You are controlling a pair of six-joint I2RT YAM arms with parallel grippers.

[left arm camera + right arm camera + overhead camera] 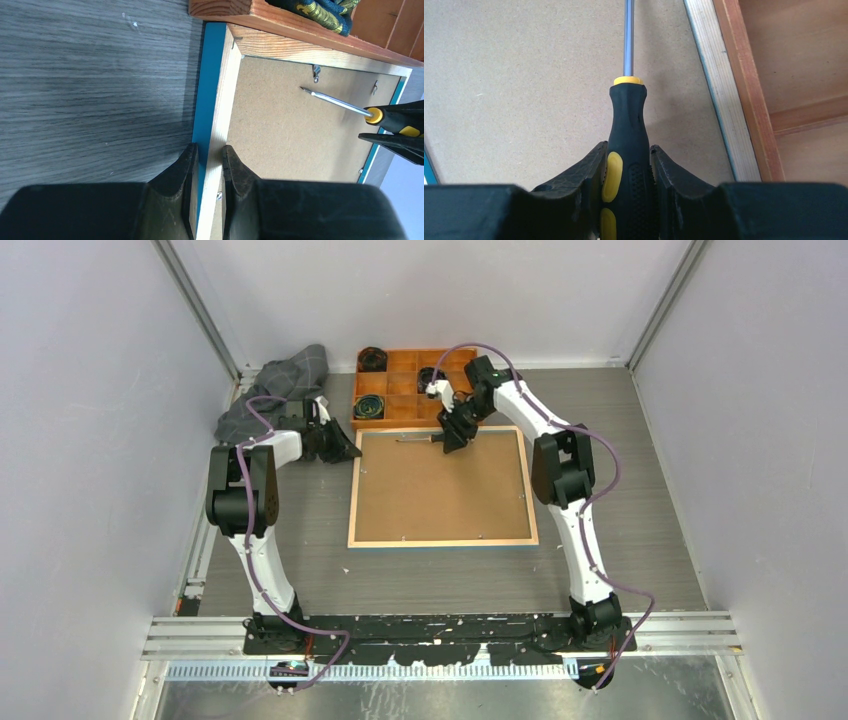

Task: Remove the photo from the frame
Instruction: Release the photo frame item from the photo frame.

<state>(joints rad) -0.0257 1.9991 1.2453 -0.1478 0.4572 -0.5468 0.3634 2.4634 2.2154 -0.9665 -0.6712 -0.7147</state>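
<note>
The frame point(442, 539) lies face down on the table, its light wood rim point(222, 100) up and its blue border point(207, 75) showing along the edge. A brown backing board point(440, 490) fills it, so the photo is hidden. My left gripper point(210, 149) is shut on the frame's left rim, near the far corner point(352, 452). My right gripper point(629, 150) is shut on the black and yellow handle of a screwdriver point(628, 125). The screwdriver's shaft point(335, 102) lies low over the backing board by the frame's far edge, its tip near a small metal clip point(316, 72).
An orange compartment tray point(400, 390) holding dark round objects stands right behind the frame's far edge. A crumpled grey cloth point(275, 390) lies at the back left, behind the left arm. Walls close in the table on the left, right and back.
</note>
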